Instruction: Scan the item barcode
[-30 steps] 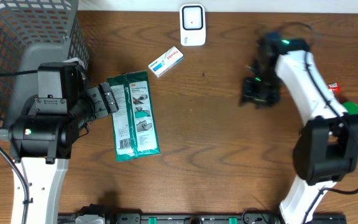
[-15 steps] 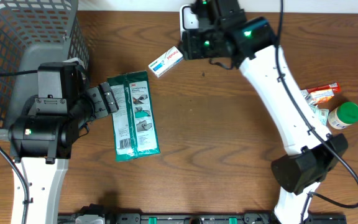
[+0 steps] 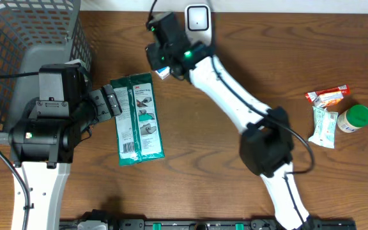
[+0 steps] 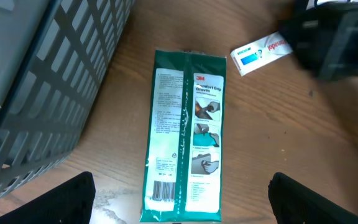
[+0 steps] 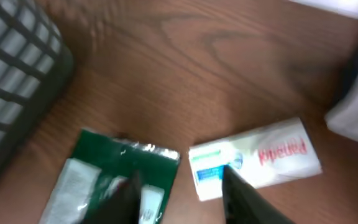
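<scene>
Right gripper [image 5: 179, 186], jaws seemingly parted though blurred, hovers over the small white-and-blue cardboard box [image 5: 257, 160] at twelve o'clock on the table [image 3: 197, 166]. It should centre, then close across the narrow sides. Left gripper [image 3: 112, 102] rests open.

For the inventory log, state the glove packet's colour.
The glove packet is green with white panels, clearest in the left wrist view.

The table [image 3: 286, 51] is showing warm brown wood with darker grain running through it. The packet [image 4: 188, 134] is wearing deep green with white text panels and a black barcode. The small box [image 4: 261, 53] is showing white with a blue patch and red lettering. The basket [image 3: 18, 32] is looking grey, in an open grid. The bottle [image 3: 350, 119] is carrying a bright green cap.
</scene>
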